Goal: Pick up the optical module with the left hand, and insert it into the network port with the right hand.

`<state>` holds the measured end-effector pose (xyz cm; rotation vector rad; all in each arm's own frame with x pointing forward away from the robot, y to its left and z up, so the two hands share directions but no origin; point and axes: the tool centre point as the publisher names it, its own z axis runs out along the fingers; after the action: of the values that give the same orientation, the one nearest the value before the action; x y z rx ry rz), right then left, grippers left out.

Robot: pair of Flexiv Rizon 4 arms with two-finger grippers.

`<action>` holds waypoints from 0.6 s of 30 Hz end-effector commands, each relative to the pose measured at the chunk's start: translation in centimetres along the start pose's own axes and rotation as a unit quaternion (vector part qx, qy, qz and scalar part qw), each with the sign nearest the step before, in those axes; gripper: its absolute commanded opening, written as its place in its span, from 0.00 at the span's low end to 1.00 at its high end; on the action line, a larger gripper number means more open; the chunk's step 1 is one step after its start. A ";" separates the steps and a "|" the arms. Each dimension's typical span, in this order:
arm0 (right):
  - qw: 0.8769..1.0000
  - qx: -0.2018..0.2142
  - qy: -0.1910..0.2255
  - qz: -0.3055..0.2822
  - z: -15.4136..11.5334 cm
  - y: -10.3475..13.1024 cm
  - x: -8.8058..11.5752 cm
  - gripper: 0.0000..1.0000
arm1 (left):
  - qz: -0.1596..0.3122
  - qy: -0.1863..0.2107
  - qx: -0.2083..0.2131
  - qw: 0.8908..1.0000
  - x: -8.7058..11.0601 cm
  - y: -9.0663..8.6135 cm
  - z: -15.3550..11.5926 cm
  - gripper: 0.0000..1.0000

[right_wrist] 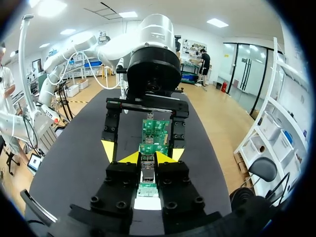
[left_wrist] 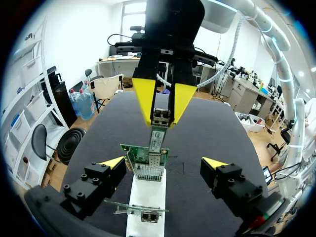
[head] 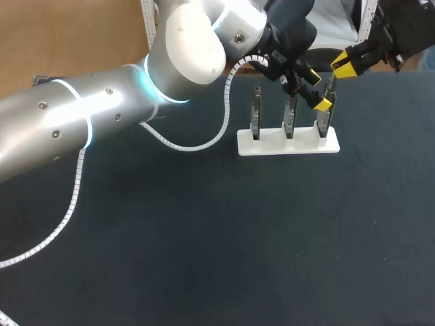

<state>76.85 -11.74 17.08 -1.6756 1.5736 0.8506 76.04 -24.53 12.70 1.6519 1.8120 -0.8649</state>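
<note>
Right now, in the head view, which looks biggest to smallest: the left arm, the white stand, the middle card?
1. left arm, though being nearest the camera inflates it.
2. white stand.
3. middle card.

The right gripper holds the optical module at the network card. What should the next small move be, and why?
Probably press the optical module straight on into the network port. The right gripper is shut on it, its tip looks lined up at the port's mouth, and the left gripper stands open, clear of it.

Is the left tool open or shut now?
Open: the left tool has its tips wide apart beside the card, touching nothing.
</note>
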 end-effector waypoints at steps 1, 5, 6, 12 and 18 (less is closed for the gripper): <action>1.000 0.004 -0.002 -0.002 0.1 0.2 0.2 0.00 | 0.000 0.001 0.000 1.000 0.0 0.0 0.0 1.00; 1.000 0.007 -0.004 -0.006 -0.1 0.0 0.0 0.00 | 0.000 0.001 0.000 1.000 0.0 0.0 0.0 1.00; 1.000 0.008 -0.005 -0.007 -0.2 0.0 0.0 0.00 | 0.000 0.001 0.000 1.000 0.0 0.0 0.0 1.00; 1.000 0.013 -0.008 -0.009 -0.3 -0.1 -0.2 0.00 | 0.000 0.001 0.000 1.000 0.0 0.0 0.0 1.00; 1.000 0.013 -0.011 -0.007 -0.2 -0.1 -0.1 0.00 | 0.000 0.001 0.000 1.000 0.0 0.0 0.0 1.00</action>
<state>77.17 -11.86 17.43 -1.6571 1.5501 0.8395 76.04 -24.53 12.70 1.6520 1.8120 -0.8649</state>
